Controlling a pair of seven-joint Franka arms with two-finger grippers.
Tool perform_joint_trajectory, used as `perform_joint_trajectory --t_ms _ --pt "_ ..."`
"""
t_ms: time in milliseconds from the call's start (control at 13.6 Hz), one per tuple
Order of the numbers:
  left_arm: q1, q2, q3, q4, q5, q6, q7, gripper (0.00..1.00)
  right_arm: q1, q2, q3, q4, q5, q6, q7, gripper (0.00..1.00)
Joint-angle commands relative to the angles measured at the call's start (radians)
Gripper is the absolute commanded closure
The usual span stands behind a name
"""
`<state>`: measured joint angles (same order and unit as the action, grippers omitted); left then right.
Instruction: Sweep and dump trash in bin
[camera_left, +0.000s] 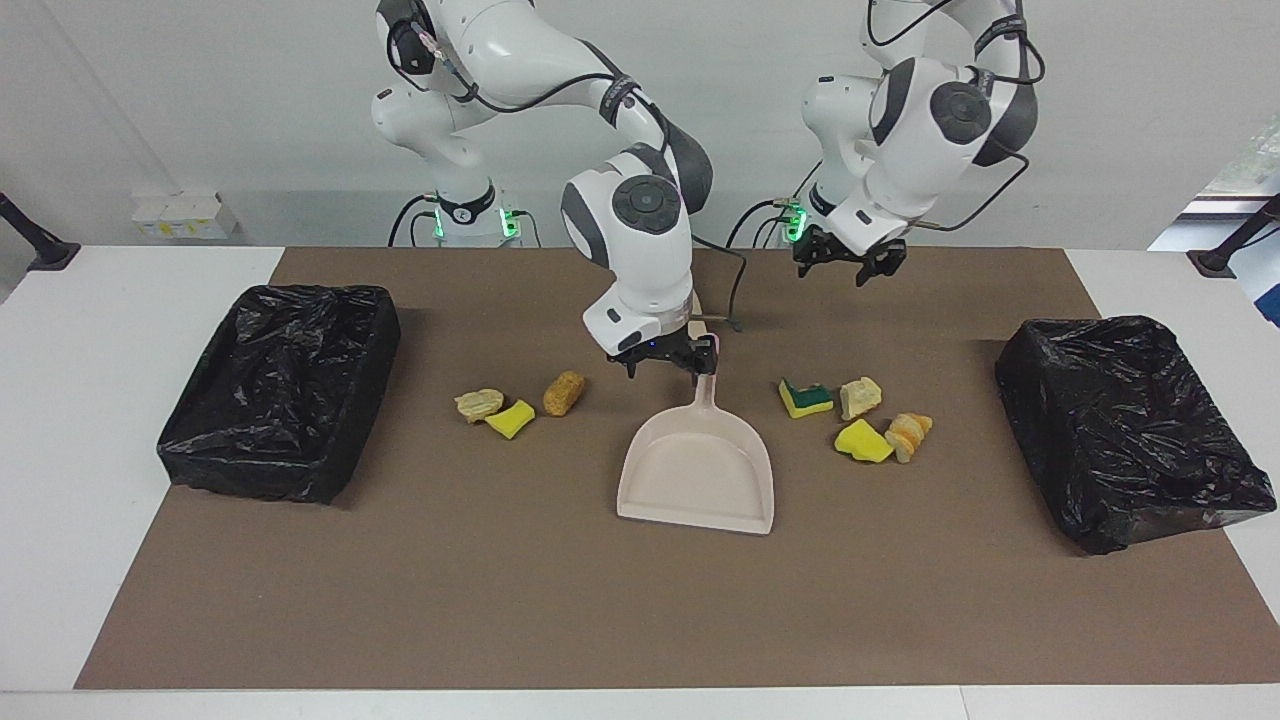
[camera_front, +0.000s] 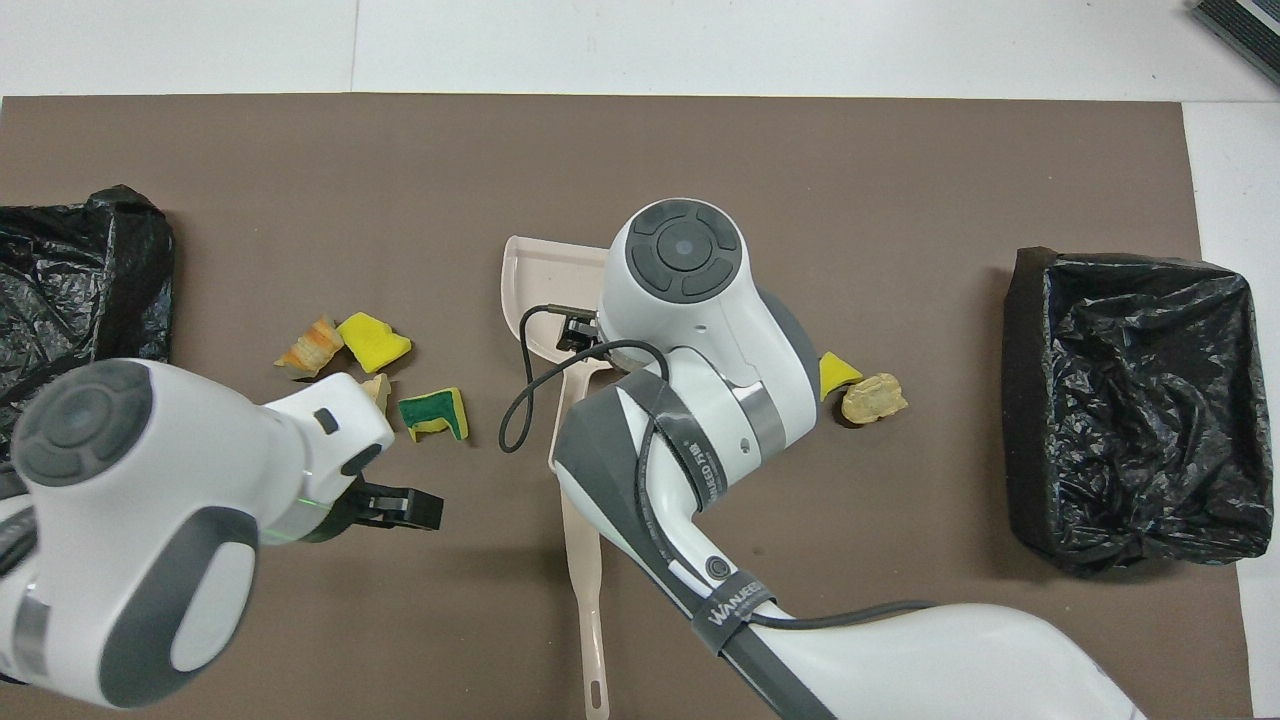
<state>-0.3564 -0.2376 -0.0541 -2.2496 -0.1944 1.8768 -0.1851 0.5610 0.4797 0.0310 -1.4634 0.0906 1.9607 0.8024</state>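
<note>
On the desk, to either side of the dustpan, lie the trash scraps: light, soft, apt to tumble, better swept than pinched. The right tool sits at the dustpan's handle, though I cannot tell whether it grips. The left tool moves aloft, released.

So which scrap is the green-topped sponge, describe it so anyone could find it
Start at the beige dustpan in the middle of the brown mat and look toward the left arm's end of the table, where four scraps cluster. The green-topped sponge is the one closest to the dustpan, beside a pale bread-like chunk. It alone has a dark green layer over yellow.
</note>
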Motion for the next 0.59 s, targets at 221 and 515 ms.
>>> perform_joint_trajectory --t_ms 221,515 --pt "-0.223 -0.051 0.02 -0.238 -0.131 0.277 -0.056 0.0 0.057 0.051 0.001 0.018 0.05 0.043 0.086 0.05" --pt "-0.323 -0.104 0.019 -0.31 -0.131 0.291 -0.094 0.0 0.063 0.034 0.0 -0.041 0.159 0.093 0.124 0.11"
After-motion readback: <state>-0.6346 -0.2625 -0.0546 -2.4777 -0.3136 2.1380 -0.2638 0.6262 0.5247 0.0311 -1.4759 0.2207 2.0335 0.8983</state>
